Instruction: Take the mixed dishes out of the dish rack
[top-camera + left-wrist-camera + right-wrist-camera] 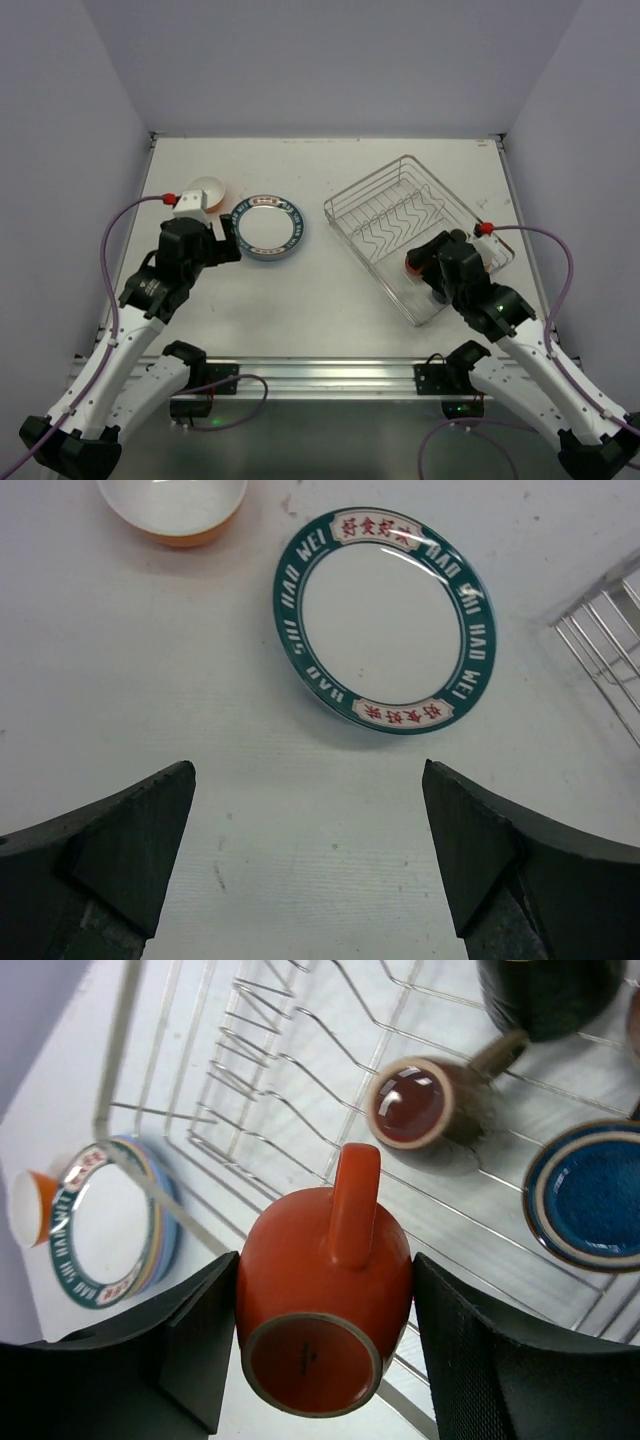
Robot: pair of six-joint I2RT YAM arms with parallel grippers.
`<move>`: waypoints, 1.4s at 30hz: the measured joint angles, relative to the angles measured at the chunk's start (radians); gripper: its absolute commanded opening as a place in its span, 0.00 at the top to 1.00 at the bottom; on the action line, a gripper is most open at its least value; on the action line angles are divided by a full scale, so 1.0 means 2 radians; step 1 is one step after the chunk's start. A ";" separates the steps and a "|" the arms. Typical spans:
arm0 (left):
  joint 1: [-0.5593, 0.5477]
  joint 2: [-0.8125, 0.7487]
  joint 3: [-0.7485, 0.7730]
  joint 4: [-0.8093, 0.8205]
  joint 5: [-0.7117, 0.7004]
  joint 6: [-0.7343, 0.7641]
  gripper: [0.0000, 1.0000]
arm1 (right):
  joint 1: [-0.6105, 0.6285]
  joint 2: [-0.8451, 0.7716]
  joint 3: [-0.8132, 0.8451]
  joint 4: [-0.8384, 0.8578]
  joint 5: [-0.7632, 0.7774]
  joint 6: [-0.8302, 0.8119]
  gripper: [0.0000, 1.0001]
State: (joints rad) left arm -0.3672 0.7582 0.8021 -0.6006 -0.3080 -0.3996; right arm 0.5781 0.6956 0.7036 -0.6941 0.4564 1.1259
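The silver wire dish rack (400, 205) stands at the right. My right gripper (320, 1330) is shut on an orange mug (325, 1280), with its base toward the camera and its handle up, at the rack's near end (412, 265). A brown mug (420, 1105), a black mug (550, 995) and a blue mug (590, 1195) lie in the rack. A stack of plates topped by a white plate with a dark patterned rim (268, 226) lies left of the rack, beside an orange bowl (205, 192). My left gripper (310, 870) is open and empty, just short of the plate (385, 620).
The rack's zigzag plate slots (280, 1050) hold nothing. The bowl (172, 510) sits close to the table's left edge. A corner of the rack (610, 640) shows to the right of the plate stack. Walls enclose the table at the left, back and right.
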 measured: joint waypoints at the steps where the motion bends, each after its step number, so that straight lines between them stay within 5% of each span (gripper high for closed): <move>1: 0.000 0.000 0.000 0.003 0.016 0.001 0.00 | 0.000 -0.012 0.000 0.010 -0.002 -0.016 1.00; 5: 0.000 0.003 -0.002 0.026 0.140 -0.003 0.00 | 0.000 -0.044 -0.001 0.070 -0.042 -0.079 1.00; 10: -0.005 -0.040 -0.080 0.210 0.371 -0.075 0.00 | 0.000 -0.022 0.000 0.150 -0.139 -0.093 1.00; 14: -0.019 -0.080 -0.141 0.369 0.445 -0.129 0.00 | 0.001 0.019 0.002 0.212 -0.222 -0.053 1.00; 21: -0.085 -0.014 -0.156 0.563 0.453 -0.144 0.00 | 0.002 0.043 -0.016 0.333 -0.303 0.076 1.00; 33: -0.235 0.110 -0.087 0.593 0.418 -0.009 0.04 | 0.003 0.063 -0.038 0.426 -0.364 0.195 1.00; 38: -0.259 0.158 -0.059 0.600 0.414 0.023 0.20 | 0.006 0.068 -0.049 0.456 -0.398 0.214 1.00; 41: -0.270 0.177 -0.047 0.600 0.413 0.033 0.39 | 0.006 0.067 -0.050 0.469 -0.411 0.216 1.00; 42: -0.273 0.181 -0.045 0.600 0.413 0.035 0.57 | 0.006 0.065 -0.050 0.472 -0.413 0.216 1.00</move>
State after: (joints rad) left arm -0.9134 1.1202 0.7113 0.5991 0.5186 -0.3290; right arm 0.5900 0.8265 0.6029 0.2504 -0.3698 1.5589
